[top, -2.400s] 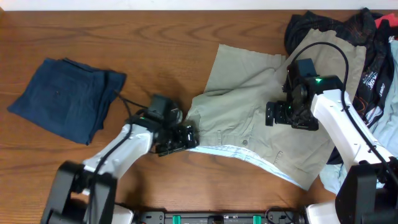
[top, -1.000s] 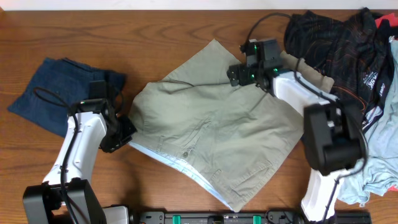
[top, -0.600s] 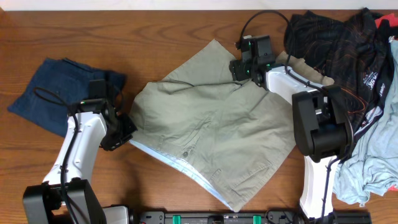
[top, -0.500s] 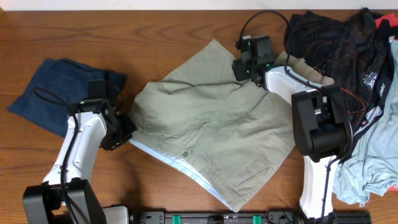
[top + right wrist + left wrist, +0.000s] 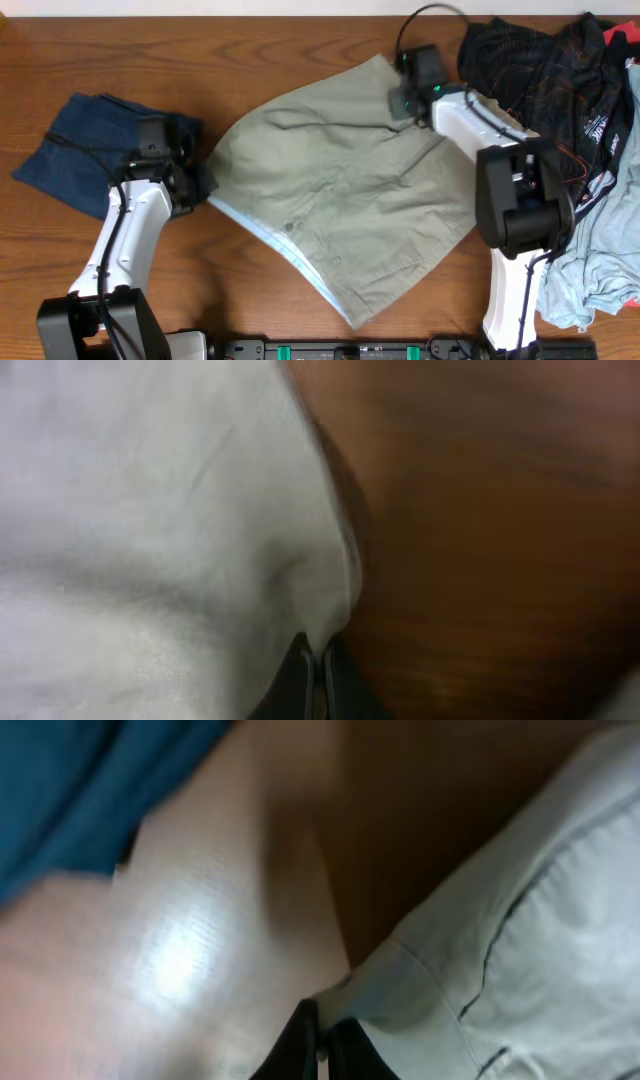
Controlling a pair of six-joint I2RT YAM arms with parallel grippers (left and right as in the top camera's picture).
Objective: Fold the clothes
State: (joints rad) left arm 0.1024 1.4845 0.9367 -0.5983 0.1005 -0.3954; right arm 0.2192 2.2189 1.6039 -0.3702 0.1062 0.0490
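The khaki-beige shorts (image 5: 350, 190) lie spread across the middle of the table, pale-blue lining showing along the lower-left edge. My left gripper (image 5: 197, 186) is shut on the shorts' left corner (image 5: 400, 990), beside the folded navy shorts (image 5: 95, 155). My right gripper (image 5: 408, 100) is shut on the shorts' upper right edge (image 5: 200, 510); the fabric pinches down between its fingers (image 5: 298, 670). The black tee with orange lines (image 5: 545, 70) is heaped at the back right, with a light-blue garment (image 5: 590, 270) below it.
A red scrap (image 5: 618, 38) shows in the heap at the far right. Bare wood table (image 5: 250, 40) lies behind and in front of the shorts. The right arm reaches in from the lower right, across the heap's edge.
The right gripper closed on the shorts' upper edge and shifted slightly left and well toward the back of the table. The left gripper moved up with its corner. The shorts turned and stretched between them.
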